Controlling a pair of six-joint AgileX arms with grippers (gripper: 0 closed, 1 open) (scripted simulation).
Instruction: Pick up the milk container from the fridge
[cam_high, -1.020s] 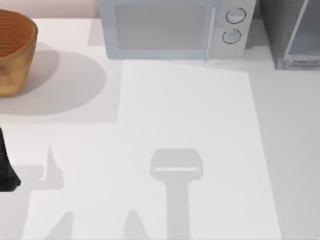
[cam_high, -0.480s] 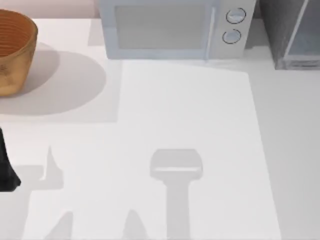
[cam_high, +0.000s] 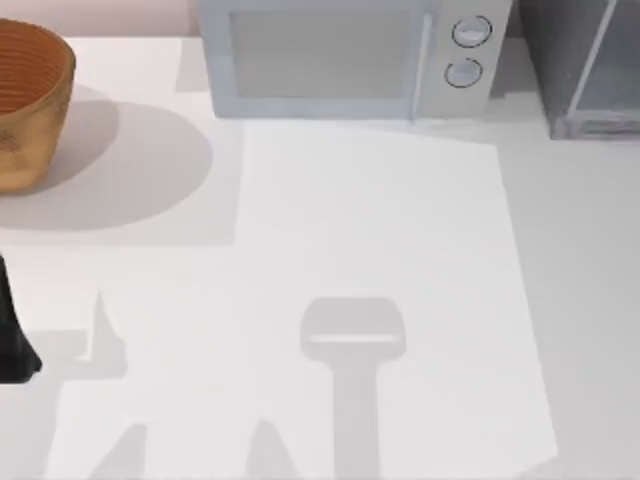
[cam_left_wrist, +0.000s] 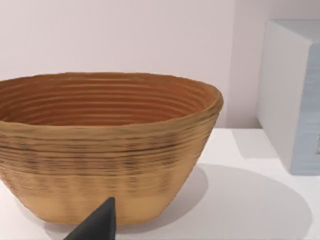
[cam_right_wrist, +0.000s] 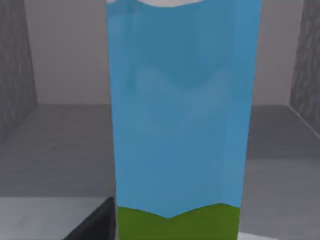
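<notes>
Standing upright inside the fridge (cam_right_wrist: 45, 150), the milk container (cam_right_wrist: 182, 115) looks light, stiff and smooth-sided. Grip its blue mid-body across the flat faces, gently. Whether the right gripper (cam_right_wrist: 95, 222) beside its base is open, I cannot tell.

Upright milk container (cam_right_wrist: 180, 120) inside fridge (cam_high: 580, 70)

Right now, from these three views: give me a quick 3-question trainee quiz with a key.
1. True or false: the milk container stands upright inside the fridge.
2. In the top view, what sits at the table's far left? A) basket B) kettle C) plate
3. Fill in: the band at the carton's base is ____.

Key: 1 true, grey fridge walls surround it in the right wrist view. 2 A, the woven basket, left of the microwave. 3 green.
</notes>
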